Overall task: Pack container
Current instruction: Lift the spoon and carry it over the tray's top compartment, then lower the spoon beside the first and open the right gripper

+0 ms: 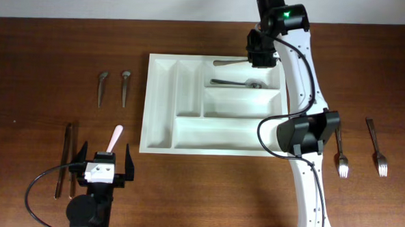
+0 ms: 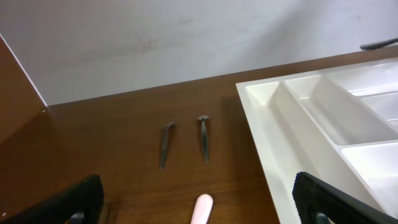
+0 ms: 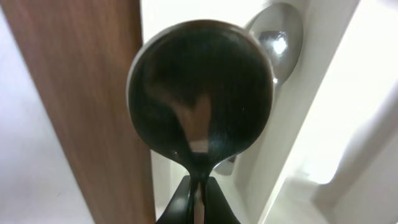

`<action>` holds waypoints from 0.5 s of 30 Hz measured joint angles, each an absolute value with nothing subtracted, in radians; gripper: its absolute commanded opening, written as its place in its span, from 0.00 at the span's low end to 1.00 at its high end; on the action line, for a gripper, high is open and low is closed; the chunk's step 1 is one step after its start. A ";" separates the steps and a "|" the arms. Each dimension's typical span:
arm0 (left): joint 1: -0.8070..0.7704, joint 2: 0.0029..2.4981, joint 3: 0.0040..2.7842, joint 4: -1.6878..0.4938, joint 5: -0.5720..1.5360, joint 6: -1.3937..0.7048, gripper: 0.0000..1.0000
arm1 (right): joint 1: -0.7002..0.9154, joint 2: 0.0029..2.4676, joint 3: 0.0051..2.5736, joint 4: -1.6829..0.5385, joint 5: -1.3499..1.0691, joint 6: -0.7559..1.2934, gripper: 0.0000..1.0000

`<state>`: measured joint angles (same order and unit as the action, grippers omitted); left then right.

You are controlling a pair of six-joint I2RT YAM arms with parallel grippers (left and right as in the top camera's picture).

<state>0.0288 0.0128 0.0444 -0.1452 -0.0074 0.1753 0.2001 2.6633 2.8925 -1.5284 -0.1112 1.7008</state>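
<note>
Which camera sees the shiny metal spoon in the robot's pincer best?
The right wrist view: the shiny metal spoon fills the picture, pinched by the right pincer. Overhead shows only a thin sliver over the white plastic tray. Left wrist barely catches it.

No text, label, brand or number can be read anywhere: none on the large white plastic cutlery tray [image 1: 160, 105], the shiny metal spoon [image 3: 202, 99] or the brown wooden table [image 1: 54, 52].

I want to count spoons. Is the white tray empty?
No. One spoon lies inside the tray; the right fingers hold another spoon.
</note>
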 measured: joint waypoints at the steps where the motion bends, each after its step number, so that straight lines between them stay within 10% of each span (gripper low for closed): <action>1: 0.029 0.013 0.044 -0.145 -0.007 0.175 0.99 | 0.200 2.670 2.893 -1.528 -0.109 1.701 0.04; 15: 0.029 0.013 0.044 -0.145 -0.007 0.175 0.99 | 0.200 2.724 2.879 -1.528 -0.094 1.702 0.05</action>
<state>0.0288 0.0128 0.0444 -0.1452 -0.0074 0.1753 0.2001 2.7243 2.8792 -1.5284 -0.0944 1.7020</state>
